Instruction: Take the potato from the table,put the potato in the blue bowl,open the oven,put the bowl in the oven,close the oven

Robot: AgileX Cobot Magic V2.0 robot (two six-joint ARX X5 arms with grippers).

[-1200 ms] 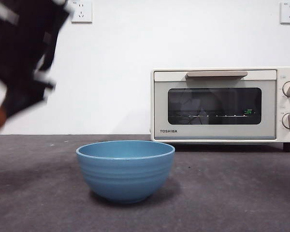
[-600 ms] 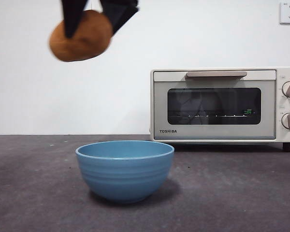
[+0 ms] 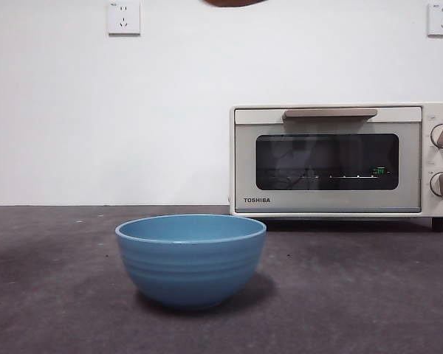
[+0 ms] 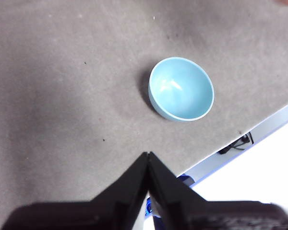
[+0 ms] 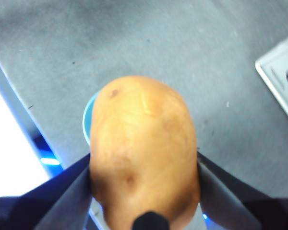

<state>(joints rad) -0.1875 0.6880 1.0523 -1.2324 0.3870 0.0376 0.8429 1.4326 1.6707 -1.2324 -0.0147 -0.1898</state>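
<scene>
The potato (image 5: 144, 143), orange-brown and oval, fills the right wrist view, with my right gripper (image 5: 144, 165) shut on its sides. In the front view only its underside (image 3: 235, 2) shows at the top edge, high above the blue bowl (image 3: 190, 258). A sliver of the bowl's rim (image 5: 87, 122) peeks from behind the potato. The bowl (image 4: 181, 88) stands empty on the dark grey table (image 3: 354, 295). My left gripper (image 4: 148, 155) hangs shut and empty, high and well off from the bowl. The cream oven (image 3: 340, 158) stands behind the bowl to the right, its door closed.
Two wall sockets (image 3: 124, 16) sit high on the white wall. The table's edge (image 4: 259, 132) runs close to the bowl in the left wrist view. A corner of the oven (image 5: 281, 72) shows in the right wrist view.
The right gripper has carried the potato from the left edge up and to the right. It now sits almost out of the front view's top, above the bowl.
</scene>
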